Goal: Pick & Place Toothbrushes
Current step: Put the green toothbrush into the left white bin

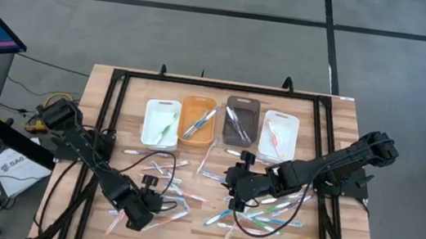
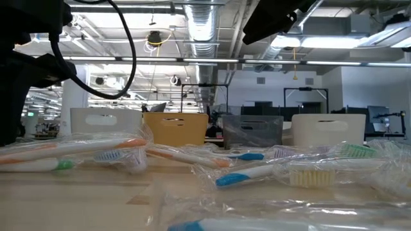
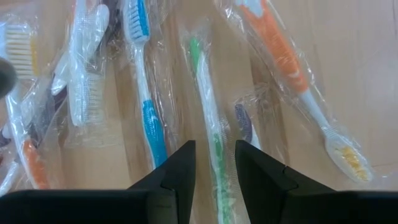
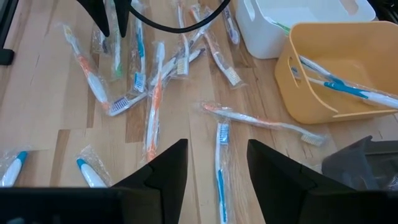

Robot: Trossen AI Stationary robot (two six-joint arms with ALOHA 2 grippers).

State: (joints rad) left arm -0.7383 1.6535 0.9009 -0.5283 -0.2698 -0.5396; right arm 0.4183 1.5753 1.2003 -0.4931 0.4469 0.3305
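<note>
Plastic-wrapped toothbrushes [image 1: 186,194] lay scattered at centre of high view, below four bins [image 1: 221,121] already holding some; sorting looked partly done.

Low view: wrapped brushes filled foreground, bins stood behind.

Left wrist view: left gripper [image 3: 214,168] hung over green toothbrush [image 3: 208,118], jaws parted astride its handle, nothing clamped; likely lined up for pinch.

Right wrist view: right gripper [image 4: 217,168] hovered above blue toothbrush [image 4: 220,165], jaws apart, empty; orange bin [image 4: 323,74] at right.

Industrial laboratory hall: exposed silver ventilation ducts [image 2: 204,25] overhead, dark computer monitors [image 2: 266,110] behind the wooden slatted table [image 2: 96,192].
</note>
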